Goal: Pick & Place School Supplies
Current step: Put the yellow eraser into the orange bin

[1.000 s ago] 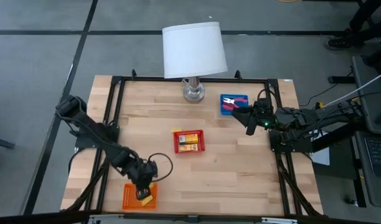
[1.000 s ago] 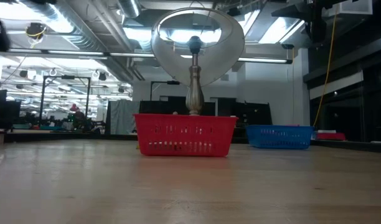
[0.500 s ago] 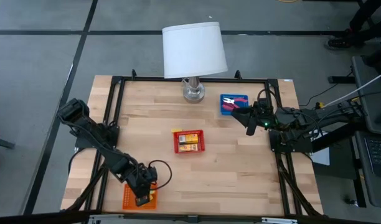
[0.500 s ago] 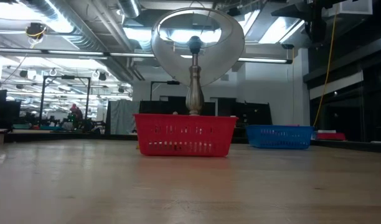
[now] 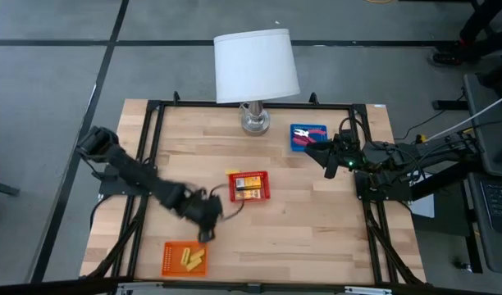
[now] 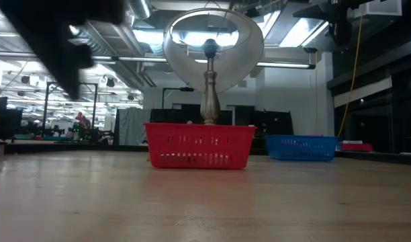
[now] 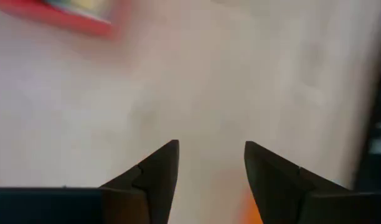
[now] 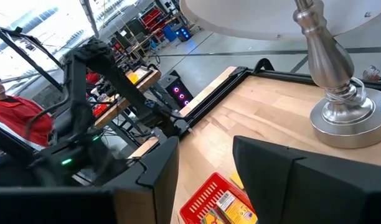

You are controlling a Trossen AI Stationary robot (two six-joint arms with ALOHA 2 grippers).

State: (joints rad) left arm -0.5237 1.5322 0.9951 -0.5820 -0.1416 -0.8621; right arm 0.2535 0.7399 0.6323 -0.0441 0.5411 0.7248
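My left gripper (image 5: pixel 207 233) hangs open over bare table between the orange tray (image 5: pixel 172 260) and the red tray (image 5: pixel 260 195); nothing is between its fingers (image 7: pixel 208 180). Yellow pieces (image 5: pixel 192 259) lie in the orange tray. The red tray holds yellow and orange supplies (image 5: pixel 249 187). Pink-handled tools (image 5: pixel 307 138) lie in the blue tray (image 5: pixel 298 128) at the far right. My right gripper (image 5: pixel 315 156) waits open beside the blue tray, with nothing between its fingers (image 8: pixel 206 165).
A white-shaded lamp (image 5: pixel 256 64) stands on its silver base (image 5: pixel 253 121) at the table's far edge, just left of the blue tray. Black frame rails (image 5: pixel 152 147) run along the table's sides. Bare wood (image 5: pixel 300 229) lies right of the left gripper.
My left gripper has moved from over the orange tray and swung quickly toward the far edge and right, toward the red tray. Yellow pieces now show uncovered in the orange tray.
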